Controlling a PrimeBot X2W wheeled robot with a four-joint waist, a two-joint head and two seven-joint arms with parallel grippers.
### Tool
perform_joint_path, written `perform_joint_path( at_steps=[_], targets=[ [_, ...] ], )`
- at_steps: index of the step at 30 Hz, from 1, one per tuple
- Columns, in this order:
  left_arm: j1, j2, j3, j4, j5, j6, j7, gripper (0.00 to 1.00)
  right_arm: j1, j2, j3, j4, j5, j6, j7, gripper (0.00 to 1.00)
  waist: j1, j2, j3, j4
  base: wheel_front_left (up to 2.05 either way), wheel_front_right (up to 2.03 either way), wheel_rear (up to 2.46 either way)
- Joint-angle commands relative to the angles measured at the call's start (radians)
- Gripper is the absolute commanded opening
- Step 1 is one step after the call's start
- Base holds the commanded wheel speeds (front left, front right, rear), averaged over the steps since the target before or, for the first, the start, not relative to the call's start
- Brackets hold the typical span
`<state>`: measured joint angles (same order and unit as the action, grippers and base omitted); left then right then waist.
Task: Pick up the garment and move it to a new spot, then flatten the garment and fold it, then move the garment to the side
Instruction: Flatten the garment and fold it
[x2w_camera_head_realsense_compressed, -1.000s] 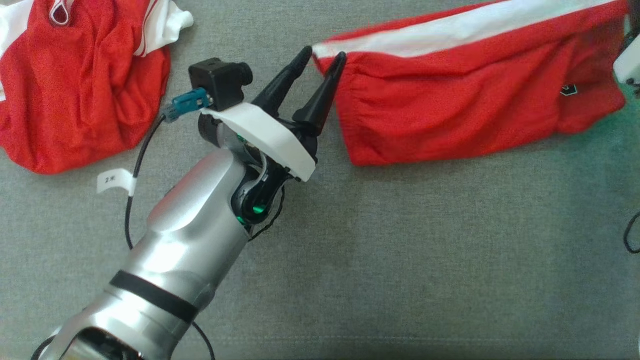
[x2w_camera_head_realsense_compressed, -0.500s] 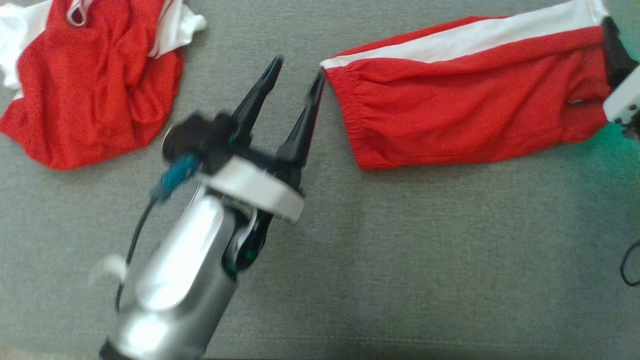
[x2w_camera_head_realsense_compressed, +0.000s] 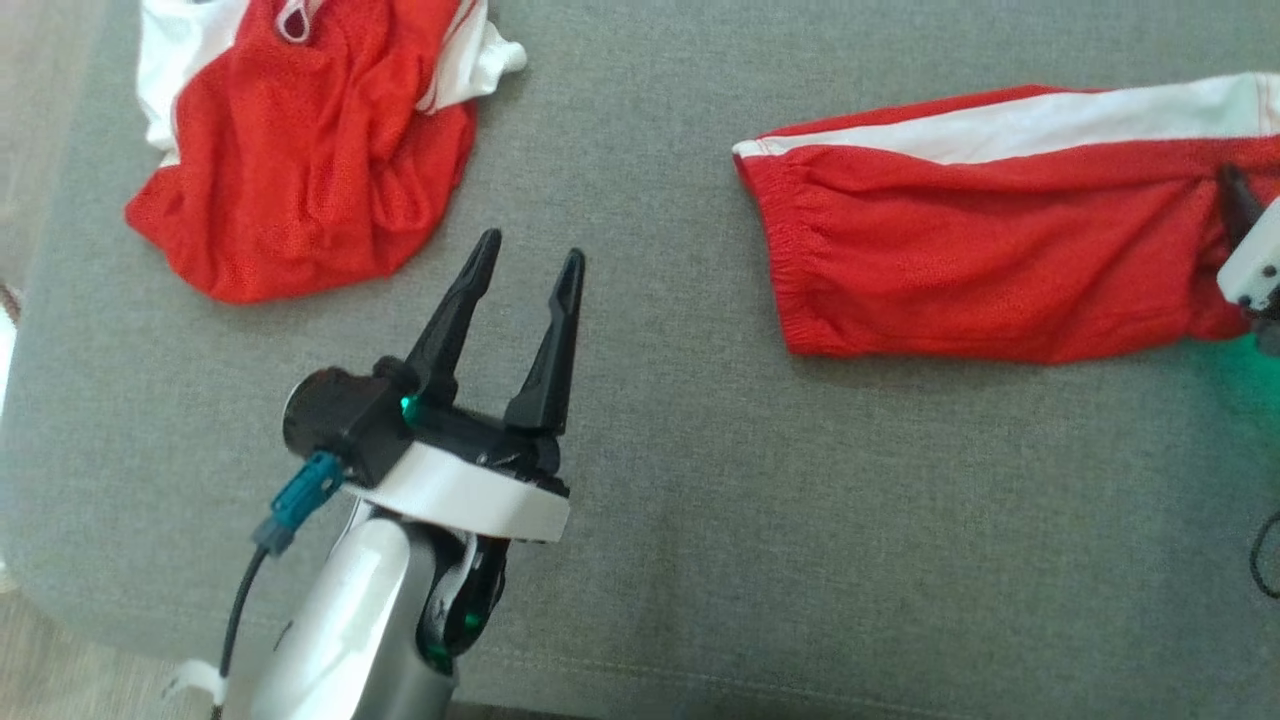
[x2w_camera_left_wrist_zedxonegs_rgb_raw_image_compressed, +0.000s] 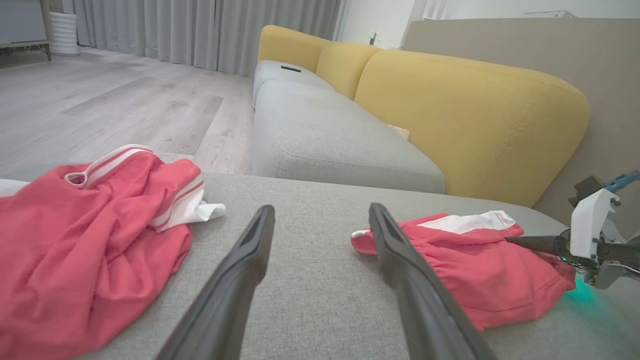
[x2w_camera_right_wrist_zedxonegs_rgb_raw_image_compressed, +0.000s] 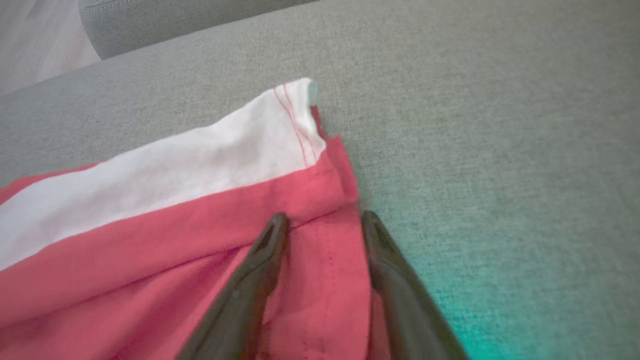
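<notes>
left gripper lower left in the head view, fingers spread wide, pointing up, silver forearm at the bottom edge, right gripper jaws apart too, its white wrist plate poking in at right edge

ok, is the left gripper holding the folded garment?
No, the left gripper stands open over bare cushion, apart from the folded red garment.

Soft, even indoor light lay on the grey cushion, leaving only faint shadows under the red garment. A green glow tinted the fabric beside the right end effector, whose near fingers looked blurred; the head view was slightly grainy.
</notes>
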<state>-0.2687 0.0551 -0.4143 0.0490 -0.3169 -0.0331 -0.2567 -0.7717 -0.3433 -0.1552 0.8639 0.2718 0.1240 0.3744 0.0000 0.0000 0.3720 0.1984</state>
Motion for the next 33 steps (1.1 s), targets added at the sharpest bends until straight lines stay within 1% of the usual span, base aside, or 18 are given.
perform_joint_path(
  at_steps=[1, 4, 9, 17, 18, 21, 28, 29, 33],
  targets=[
    [0.0, 0.002, 0.042, -0.04, 0.012, -0.004, -0.005, 1.0, 0.01, 0.008, 0.017, 0.005, 0.0, 0.007, 0.021, 0.0, 0.0, 0.0, -0.015, 0.006, 0.0, 0.0, 0.0],
    [0.02, -0.002, 0.058, -0.045, 0.018, -0.005, -0.005, 1.0, 0.019, 0.009, 0.03, 0.019, 0.003, 0.007, 0.028, 0.0, 0.0, 0.0, -0.035, -0.003, 0.0, 0.0, 0.0],
    [0.05, -0.004, 0.086, -0.051, 0.028, -0.008, -0.005, 1.0, 0.031, -0.011, 0.023, 0.002, -0.002, 0.007, -0.03, 0.0, 0.0, 0.0, -0.076, -0.047, 0.0, 0.0, 0.0],
    [0.085, -0.005, 0.097, -0.055, 0.038, -0.02, -0.005, 1.0, 0.045, -0.113, 0.014, -0.044, -0.048, 0.007, -0.06, 0.0, 0.0, 0.0, -0.12, -0.115, 0.0, 0.0, 0.0],
    [0.087, -0.005, 0.095, -0.054, 0.038, -0.019, -0.005, 1.0, 0.044, -0.112, 0.016, -0.053, -0.054, 0.007, -0.063, 0.0, 0.0, 0.0, -0.124, -0.12, 0.0, 0.0, 0.0],
    [0.093, -0.005, 0.088, -0.048, 0.036, -0.018, -0.005, 1.0, 0.04, -0.09, 0.024, -0.082, -0.05, 0.007, -0.069, 0.0, 0.0, 0.0, -0.136, -0.128, 0.0, 0.0, 0.0],
    [0.112, -0.005, 0.075, -0.028, 0.03, -0.012, -0.005, 1.0, 0.061, 0.042, 0.085, -0.213, 0.027, 0.007, -0.066, 0.0, 0.0, 0.0, -0.182, -0.128, 0.0, 0.0, 0.0],
    [0.112, -0.005, 0.075, -0.028, 0.03, -0.012, -0.005, 1.0, 0.061, 0.042, 0.085, -0.213, 0.027, 0.007, -0.066, 0.0, 0.0, 0.0, -0.182, -0.128, 0.0, 0.0, 0.0],
    [0.127, -0.005, 0.068, -0.025, 0.019, -0.003, -0.005, 1.0, 0.089, 0.119, 0.116, -0.28, 0.068, 0.007, -0.053, 0.0, 0.0, 0.0, -0.206, -0.115, 0.0, 0.0, 0.0]
  ],
)
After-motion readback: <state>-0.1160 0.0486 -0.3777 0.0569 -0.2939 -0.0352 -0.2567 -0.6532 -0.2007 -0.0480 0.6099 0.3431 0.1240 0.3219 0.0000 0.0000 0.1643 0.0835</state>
